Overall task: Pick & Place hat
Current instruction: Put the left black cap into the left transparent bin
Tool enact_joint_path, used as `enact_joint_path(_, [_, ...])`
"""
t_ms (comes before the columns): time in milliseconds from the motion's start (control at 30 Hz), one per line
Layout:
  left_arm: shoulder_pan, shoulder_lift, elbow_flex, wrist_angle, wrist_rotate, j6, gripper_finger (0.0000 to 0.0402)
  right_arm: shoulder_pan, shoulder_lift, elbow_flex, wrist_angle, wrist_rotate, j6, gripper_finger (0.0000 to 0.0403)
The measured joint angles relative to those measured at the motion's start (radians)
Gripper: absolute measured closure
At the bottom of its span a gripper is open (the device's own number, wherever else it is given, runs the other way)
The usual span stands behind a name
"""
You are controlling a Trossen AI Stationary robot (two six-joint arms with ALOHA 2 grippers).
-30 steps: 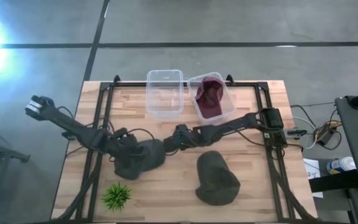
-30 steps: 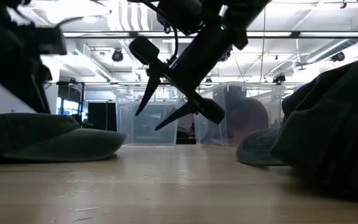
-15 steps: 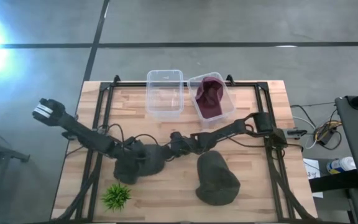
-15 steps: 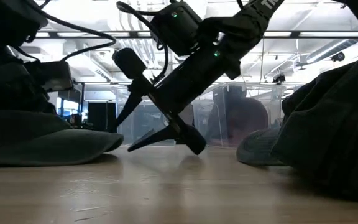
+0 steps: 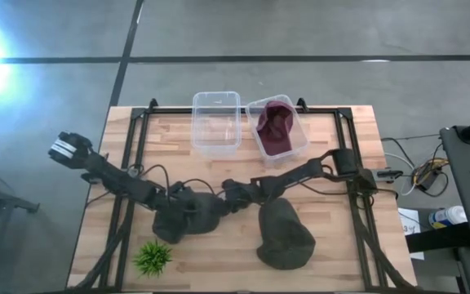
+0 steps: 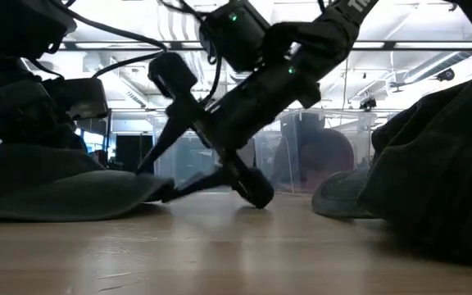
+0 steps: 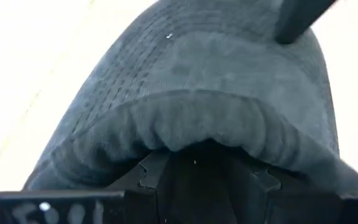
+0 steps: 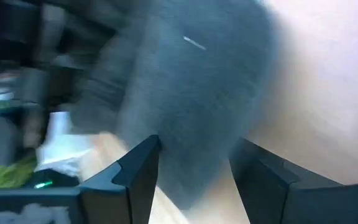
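Observation:
A dark grey hat lies on the wooden table left of centre. My left gripper is at its left side, shut on bunched cloth. My right gripper is open at the hat's right edge. In the low view its two fingers stand above and below the flat brim, and I cannot tell whether they touch it. The right wrist view shows the hat blurred ahead of the fingers. A second dark hat rests on the table to the right. My left gripper holds a gathered fold at the hat's rim, which puckers up between the two fingers. The fingers come in low from the table's left, and the cloth hides their tips. The hat's brim and crown rest on the table.
At the far edge stand a clear bin and a second bin with a maroon hat inside. A small green plant sits near the hat by the near edge. Black frame rails run along the table's sides.
My right gripper has come down and moved left toward the grey hat, staying open, until its fingers straddle the brim. My left gripper has moved toward the right and near edge, and the hat has shifted that way with it.

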Motion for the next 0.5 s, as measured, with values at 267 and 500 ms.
enact_joint_path(267, [0.000,-0.023,0.052,0.009,-0.041,0.037,0.0274,-0.001,-0.017,0.005,0.122,-0.018,-0.117,0.0236])
enact_joint_path(500, [-0.001,-0.154,0.164,-0.185,-0.168,0.058,0.0274,0.000,-0.100,0.003,0.018,-0.063,-0.218,0.0356])
